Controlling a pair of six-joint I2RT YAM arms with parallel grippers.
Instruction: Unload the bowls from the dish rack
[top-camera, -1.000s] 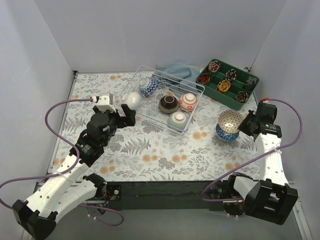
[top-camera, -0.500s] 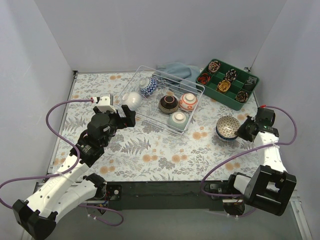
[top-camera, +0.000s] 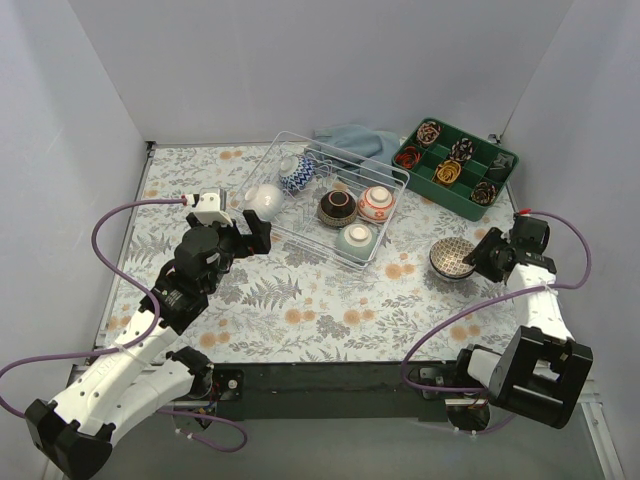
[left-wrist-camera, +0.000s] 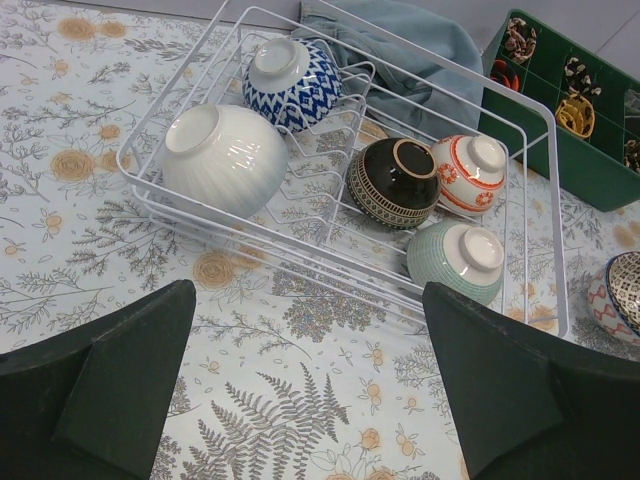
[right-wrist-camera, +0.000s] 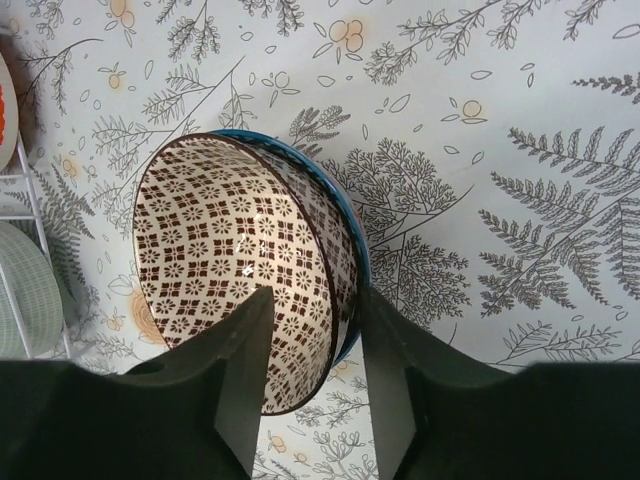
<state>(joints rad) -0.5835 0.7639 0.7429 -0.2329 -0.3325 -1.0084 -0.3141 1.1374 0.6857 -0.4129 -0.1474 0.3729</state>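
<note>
Right wrist: R gripper is opening around bowl rim, brown-white check inside, nested in blue bowl, right of wire rack. L gripper is held wide before rack w/ five bowls.

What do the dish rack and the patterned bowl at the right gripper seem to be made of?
The dish rack: thin metal wire, apparently white-coated, with a smooth sheen. The patterned bowl: probably glazed ceramic; its printed inside shows a small glossy highlight.
</note>
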